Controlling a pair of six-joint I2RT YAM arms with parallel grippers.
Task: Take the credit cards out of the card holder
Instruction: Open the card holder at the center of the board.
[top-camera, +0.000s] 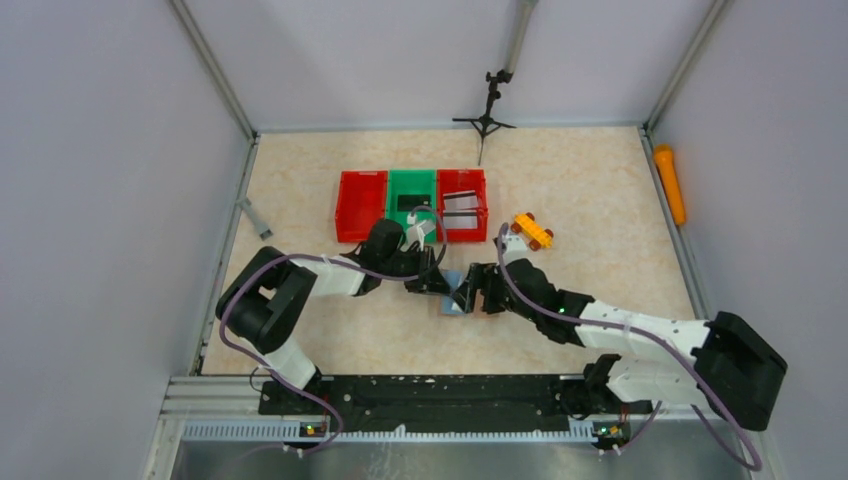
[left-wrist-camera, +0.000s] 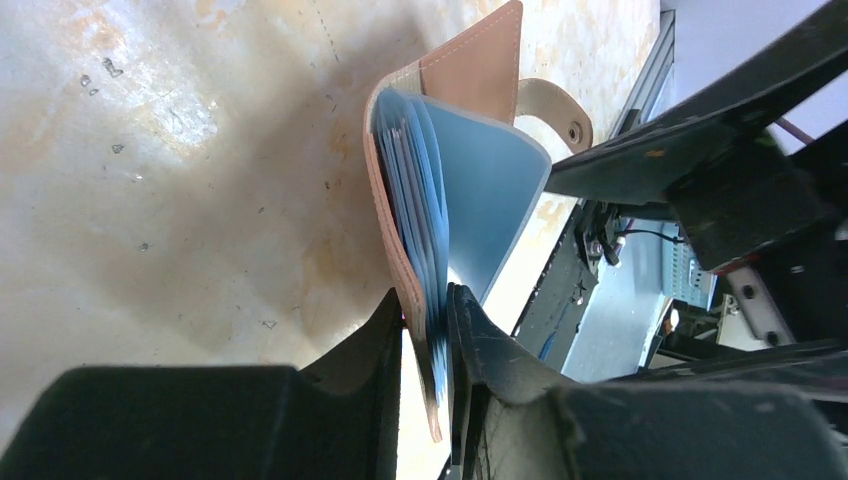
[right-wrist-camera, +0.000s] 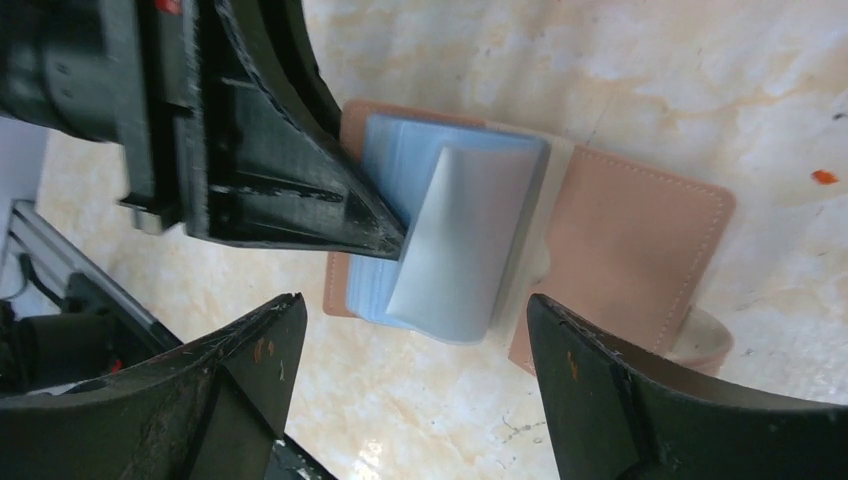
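Both grippers crowd the card holder (top-camera: 455, 298) mid-table (top-camera: 600, 200), slightly toward the near edge: left gripper (left-wrist-camera: 425, 310) pinches its tan cover edge, right gripper (right-wrist-camera: 412, 305) hangs wide open just beside the fanned blue sleeves (right-wrist-camera: 400, 170), holder's long side running across its gap.

1. Beige marbled worktop (top-camera: 600, 190).
2. Toward the back, in a row: red bin (top-camera: 360, 208), green bin (top-camera: 411, 174), second red bin (top-camera: 462, 174).
3. Near the middle: open tan card holder (top-camera: 455, 298); right of the bins, yellow toy block (top-camera: 532, 230).
4. At the edges: black tripod (top-camera: 485, 120) at the back, grey tool (top-camera: 255, 218) on the left, orange cylinder (top-camera: 670, 185) on the right.
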